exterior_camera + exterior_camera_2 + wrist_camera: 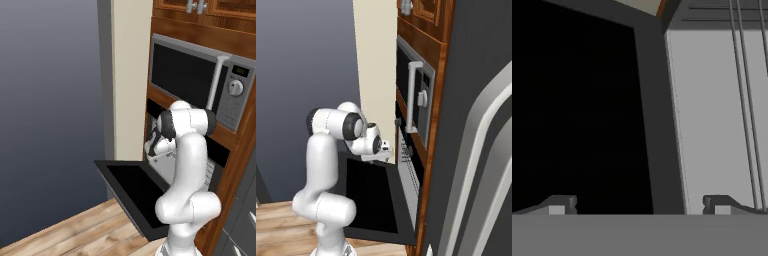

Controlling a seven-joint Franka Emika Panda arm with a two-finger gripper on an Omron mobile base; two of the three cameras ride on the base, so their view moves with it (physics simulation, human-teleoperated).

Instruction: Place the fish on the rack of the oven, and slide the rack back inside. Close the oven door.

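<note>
1. Silvery wires of the rack (747,110) run as thin parallel lines over the pale grey floor of the oven (212,172) cavity, seen in the hand view beside the door's dark frame.
2. No fish can be made out on the wires or between the fingers; its location cannot be told.
3. The oven door (135,192) lies fully down, a flat black glass panel projecting level from the brown wood cabinetry over the plank floor.
4. The gripper (639,205) hangs above the door's hinge edge, at the mouth of the cavity. Its two dark fingertips (559,204) stand wide apart with nothing between them.
5. Judged step: engaging the rack or the door. For a rack push, the fingers should meet the front wire squarely and drive straight inward along the side rails, so the grid does not skew or jam.
6. For door closing, contact is best taken under the panel's far free edge, lifting in an arc about the hinge; smooth glass offers little grip.
7. The silver-framed microwave (200,82) sits above the oven, with a vertical handle.
</note>
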